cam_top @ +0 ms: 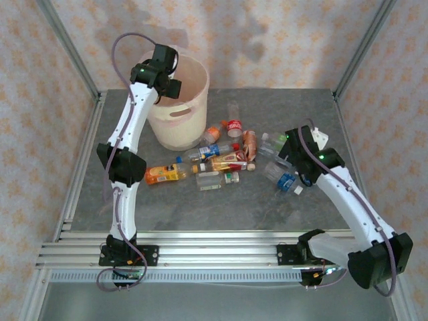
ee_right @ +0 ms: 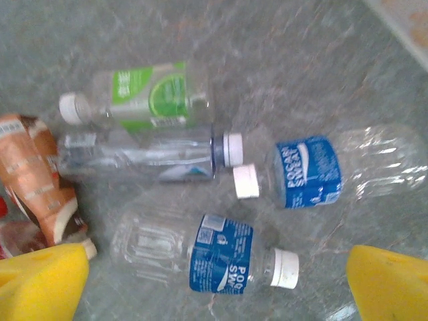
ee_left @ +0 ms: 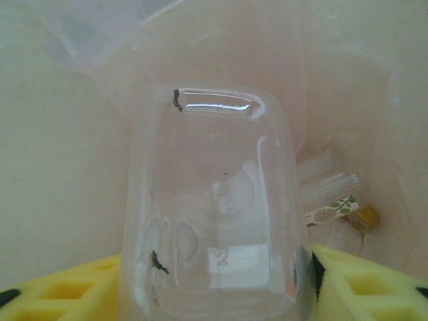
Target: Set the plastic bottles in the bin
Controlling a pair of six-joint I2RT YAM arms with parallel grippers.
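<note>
At the far left the table (cam_top: 87, 200) runs bare along its metal side rail (cam_top: 83, 160), with open grey surface beside the left arm. The bin (cam_top: 175, 130) stands toward the back left, close to the rear wall. The left gripper (cam_top: 168, 87) hangs over the bin's rim, and from above its wrist housing covers the fingers.

The left wrist view looks down inside the bin. A clear bottle (ee_left: 217, 200) fills the gap between the yellow fingers (ee_left: 364, 284) and its sides meet both. Whether they press it or merely flank it I cannot tell (the plastic is see-through and the contact edges blur). To its right a second bottle (ee_left: 331, 194) with a leaf-printed label lies low in the bin, partly behind the first.

Right of the bin the plastic bottles (cam_top: 224, 160) lie scattered mid-table, with an orange-filled one (cam_top: 164, 175) nearest the left arm. The strip of table before the front rail (cam_top: 214, 251) is open.

The right gripper (cam_top: 302, 157) hovers over the cluster's right end with its jaws spread wide. Its wrist view separates what the top view lumps together:
- a crumpled orange-brown bottle (ee_right: 33, 174), cut off at the left edge
- a green-labelled bottle (ee_right: 150, 100)
- a clear one with a blue neck ring (ee_right: 140, 157)
- two blue-labelled bottles (ee_right: 200, 251) lying side by side

This view is blurred and the label text is hard to read.
</note>
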